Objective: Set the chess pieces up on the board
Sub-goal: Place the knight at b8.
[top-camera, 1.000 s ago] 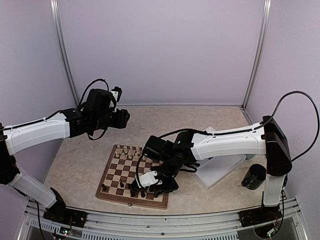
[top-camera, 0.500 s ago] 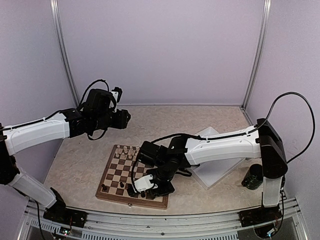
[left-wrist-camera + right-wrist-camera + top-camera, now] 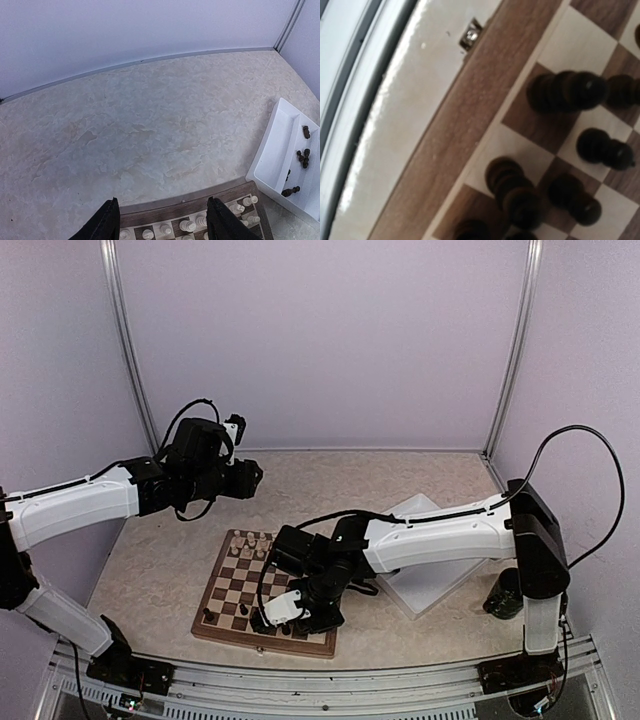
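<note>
Nearest to you, your right end effector point(image 3: 287, 615) hangs low over the near edge of the board point(image 3: 230, 636), a little right of that side's middle. You cannot tell how wide it stands or whether it has a piece: its fingers stay out of its own camera's sight, and from above the arm covers them. That wrist camera looks close down on the wooden rim, with a small metal latch point(image 3: 470, 34) on its outer side and the pale table point(image 3: 395, 125) beyond. Just inside the rim, several dark pieces point(image 3: 567, 90) stand upright on the first rows of squares, blurred at this range. From above you see a few more of them along the near row to the left of the end effector. The middle squares that show are bare. Level with the board, out by your right arm's base, sits a dark round container point(image 3: 510, 592). Pale pieces point(image 3: 255, 542) stand along the board's far side. To the right of the board, partly under your right arm, lies the white tray point(image 3: 277, 155), with a handful of dark pieces lying in it. Farthest out, your left end effector point(image 3: 162, 225) hovers above the table past the board's far left corner, its two dark fingers point(image 3: 107, 222) spread wide with nothing between them. Through that gap you see the far rim and the pale pieces.
</note>
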### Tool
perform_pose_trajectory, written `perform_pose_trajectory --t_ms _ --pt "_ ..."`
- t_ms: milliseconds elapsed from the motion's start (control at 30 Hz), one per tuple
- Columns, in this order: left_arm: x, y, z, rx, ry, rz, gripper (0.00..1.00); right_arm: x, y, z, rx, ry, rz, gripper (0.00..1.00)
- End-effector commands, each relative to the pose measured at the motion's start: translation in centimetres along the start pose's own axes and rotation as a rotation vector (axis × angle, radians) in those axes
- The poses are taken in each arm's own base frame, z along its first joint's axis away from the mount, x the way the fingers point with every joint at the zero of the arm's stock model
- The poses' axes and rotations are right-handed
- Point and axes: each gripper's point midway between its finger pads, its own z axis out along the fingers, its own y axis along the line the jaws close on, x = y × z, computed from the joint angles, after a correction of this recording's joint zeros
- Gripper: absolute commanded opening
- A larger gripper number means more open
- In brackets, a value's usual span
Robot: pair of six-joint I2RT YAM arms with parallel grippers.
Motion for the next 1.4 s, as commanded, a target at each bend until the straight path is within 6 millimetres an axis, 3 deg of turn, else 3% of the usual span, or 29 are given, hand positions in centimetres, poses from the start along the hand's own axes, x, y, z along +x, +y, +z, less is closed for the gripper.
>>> perform_pose_trajectory --t_ms 0,933,1100,1200,1267,1367 --pt "-1.1 -0.7 -0.6 0.024 -0.017 -0.007 0.59 -0.7 0.0 0.5 0.004 0.002 -0.01 0.11" --pt "-0.3 -1.4 -0.2 0.024 0.008 0.024 0.59 -1.6 0.5 -0.6 -0.014 -0.022 -0.035 0.31" --pt "-0.4 -1.4 -0.2 0.018 0.006 0.033 0.59 -1.3 0.4 -3.7 -0.004 -0.036 -0.063 0.33" --pt "-0.3 -1.4 -0.1 0.021 0.008 0.034 0.59 0.0 -0.8 -6.3 -0.002 -0.065 -0.022 0.33" --pt "-0.3 -1.6 0.0 0.027 0.008 0.033 0.59 1.5 -1.9 -8.0 0.016 -0.086 0.016 0.32" --pt "0.0 -2.0 0.2 0.049 0.018 0.036 0.59 5.6 -4.0 -9.6 0.065 -0.086 0.101 0.31"
